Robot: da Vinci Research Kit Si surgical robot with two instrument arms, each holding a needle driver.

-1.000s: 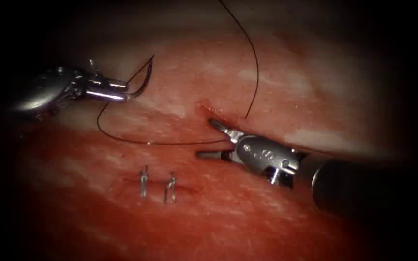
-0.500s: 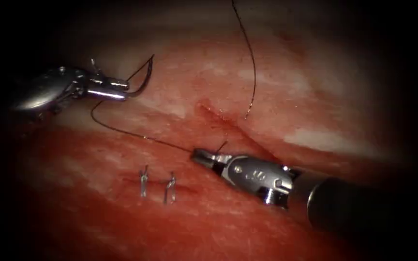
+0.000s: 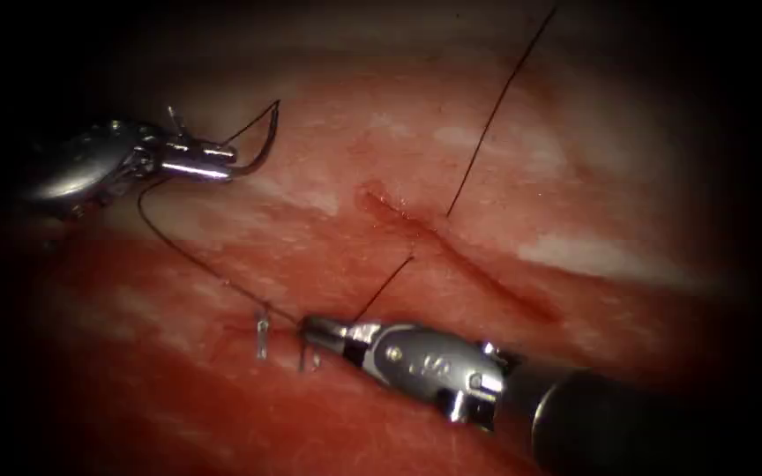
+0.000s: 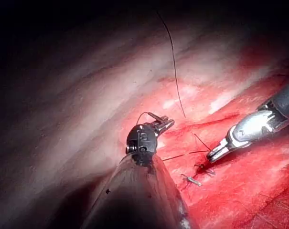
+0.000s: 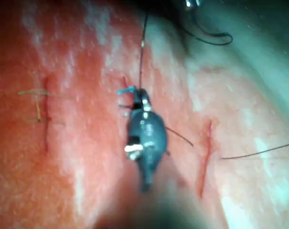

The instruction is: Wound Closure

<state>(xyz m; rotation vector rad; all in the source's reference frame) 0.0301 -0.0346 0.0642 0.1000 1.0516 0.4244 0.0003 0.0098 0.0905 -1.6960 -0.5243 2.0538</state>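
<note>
My left tool (image 3: 227,163) is shut on the curved needle (image 3: 266,141) near one end. The needle is held clear of the tissue (image 3: 575,176), left of the cut (image 3: 478,269). Thread (image 3: 196,260) runs from the needle down to my right tool (image 3: 312,330), which is shut on it beside the older stitches (image 3: 262,333). From those jaws the thread rises into the tissue just left of the cut. It comes out on the right side and runs taut up and away (image 3: 496,106). The left tool (image 4: 163,125) and right tool (image 4: 216,153) appear in the left wrist view, the right tool (image 5: 137,98) in its own.
Two short knotted stitches with cut ends (image 3: 310,351) stand on a closed wound left of and below the open cut. Red fluid wets the tissue around the cut. The right tool's dark shaft (image 3: 610,423) crosses the lower right.
The right tool shut on the thread near the cut and moved down and left, pulling thread through the tissue. The far strand went from curved to straight. The left tool stayed put.
</note>
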